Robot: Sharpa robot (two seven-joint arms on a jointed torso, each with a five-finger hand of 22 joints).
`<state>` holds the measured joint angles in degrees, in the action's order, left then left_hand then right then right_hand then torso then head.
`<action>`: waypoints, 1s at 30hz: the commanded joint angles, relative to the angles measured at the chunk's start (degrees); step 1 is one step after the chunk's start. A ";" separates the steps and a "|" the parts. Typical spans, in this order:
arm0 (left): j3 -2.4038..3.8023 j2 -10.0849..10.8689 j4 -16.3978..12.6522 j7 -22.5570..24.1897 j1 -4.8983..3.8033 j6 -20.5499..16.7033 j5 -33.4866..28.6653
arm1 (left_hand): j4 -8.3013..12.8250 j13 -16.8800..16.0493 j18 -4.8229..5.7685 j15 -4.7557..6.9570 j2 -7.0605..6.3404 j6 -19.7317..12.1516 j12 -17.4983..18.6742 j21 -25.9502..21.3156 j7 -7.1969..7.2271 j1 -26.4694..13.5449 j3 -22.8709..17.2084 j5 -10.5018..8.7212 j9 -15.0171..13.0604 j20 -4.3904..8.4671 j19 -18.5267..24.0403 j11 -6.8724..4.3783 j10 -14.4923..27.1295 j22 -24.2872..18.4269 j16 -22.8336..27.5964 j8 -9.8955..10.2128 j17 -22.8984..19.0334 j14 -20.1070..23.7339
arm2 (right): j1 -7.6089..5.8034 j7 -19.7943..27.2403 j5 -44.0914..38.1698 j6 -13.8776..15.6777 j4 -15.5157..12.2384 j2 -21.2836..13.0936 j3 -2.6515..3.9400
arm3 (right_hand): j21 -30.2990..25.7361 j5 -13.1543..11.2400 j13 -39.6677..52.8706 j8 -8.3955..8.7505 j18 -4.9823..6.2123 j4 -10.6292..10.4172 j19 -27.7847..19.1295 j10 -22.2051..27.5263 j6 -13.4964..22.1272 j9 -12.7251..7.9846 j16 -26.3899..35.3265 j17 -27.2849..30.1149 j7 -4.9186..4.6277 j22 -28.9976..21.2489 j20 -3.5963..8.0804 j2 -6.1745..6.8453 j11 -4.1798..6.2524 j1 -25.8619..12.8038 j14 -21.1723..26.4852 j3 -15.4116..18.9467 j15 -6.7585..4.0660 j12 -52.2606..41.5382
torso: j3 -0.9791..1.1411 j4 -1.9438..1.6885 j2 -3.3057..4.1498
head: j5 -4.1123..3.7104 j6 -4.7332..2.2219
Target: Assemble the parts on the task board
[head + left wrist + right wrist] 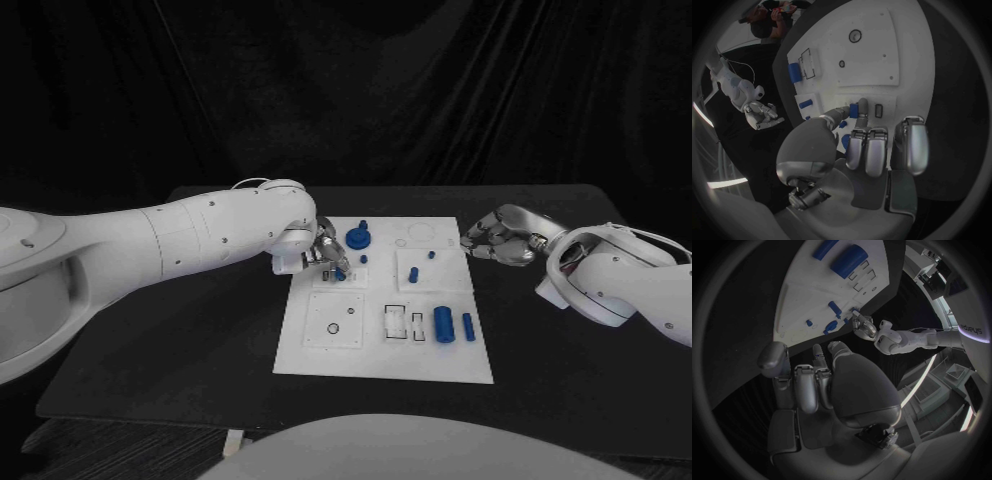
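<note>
Left hand pinching a part at the task board's left edge; right hand idle off its right side.

Left hand (315, 250) bent down over the flat white task board (368, 358), thumb and a finger gripping a small blue peg (853, 111) beside a rectangular slot. Right hand (500, 240) just off the board's far right corner, fingers curled, holding nothing. Smooth blue cylinder (443, 324) lies near the board's right edge. "sharpa" reads on the left arm in the right wrist view.
</note>
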<state>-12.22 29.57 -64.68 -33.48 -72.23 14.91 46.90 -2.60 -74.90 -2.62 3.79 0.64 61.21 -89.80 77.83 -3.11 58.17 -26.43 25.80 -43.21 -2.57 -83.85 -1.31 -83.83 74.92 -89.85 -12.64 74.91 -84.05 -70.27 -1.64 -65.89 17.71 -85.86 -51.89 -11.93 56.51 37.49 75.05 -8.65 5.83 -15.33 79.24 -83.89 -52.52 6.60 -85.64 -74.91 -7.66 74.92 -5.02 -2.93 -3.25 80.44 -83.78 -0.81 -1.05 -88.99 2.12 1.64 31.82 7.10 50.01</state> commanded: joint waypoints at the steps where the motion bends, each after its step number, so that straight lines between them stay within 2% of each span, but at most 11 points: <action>1: 0.05 -0.19 0.35 0.27 0.16 0.46 -0.56 | 2.81 -15.02 -0.17 0.48 0.71 -0.08 -0.09 -0.13 0.41 -0.08 -3.11 0.16 -0.09 0.38 -0.01 -0.22 -6.10 11.36 -0.15 0.05 15.09 -5.95 | 0.14 -0.84 -0.26 -0.11 -0.09 -0.07 0.04 | -0.16 0.31 12.89 0.00 0.58 0.12 -0.48 -4.22 -0.34 -0.08 0.21 -9.52 -0.12 6.50 0.08 -0.09 0.20 0.71 -4.32 -0.35 -0.02 0.24 | -0.01 0.01 0.02 | -0.01 -0.01; 30: 0.05 -0.54 0.94 0.63 0.50 1.12 -0.56 | 2.85 -14.98 -0.20 0.48 0.94 -0.02 -0.03 -0.27 0.45 -0.18 -3.30 0.27 -0.14 0.38 0.05 -0.24 -6.06 11.32 -0.15 0.03 15.09 -5.95 | 0.21 -0.98 -0.26 -0.60 0.04 0.09 0.04 | -0.19 0.28 12.89 0.03 0.57 0.10 -0.49 -4.21 -0.35 -0.10 0.25 -9.47 -0.15 6.50 0.06 0.00 0.16 0.77 -4.30 -0.63 0.02 0.24 | -0.01 0.02 0.03 | 0.09 -0.01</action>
<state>-12.21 29.12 -63.60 -33.42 -71.85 15.22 46.79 -2.58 -74.90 -2.62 3.79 0.96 61.17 -89.80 77.84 -2.90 58.03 -26.43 25.95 -43.35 -2.58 -83.85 -1.30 -83.83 74.91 -89.85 -12.46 74.90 -84.05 -70.21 -1.68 -65.89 17.56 -85.83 -51.82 -11.93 56.52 37.48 75.09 -8.65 5.82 -15.25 79.24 -83.89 -52.52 6.56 -85.65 -74.91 -7.66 74.91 -5.02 -2.93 -3.25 80.44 -83.78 -1.20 -1.05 -89.00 2.10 1.64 31.82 7.26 50.01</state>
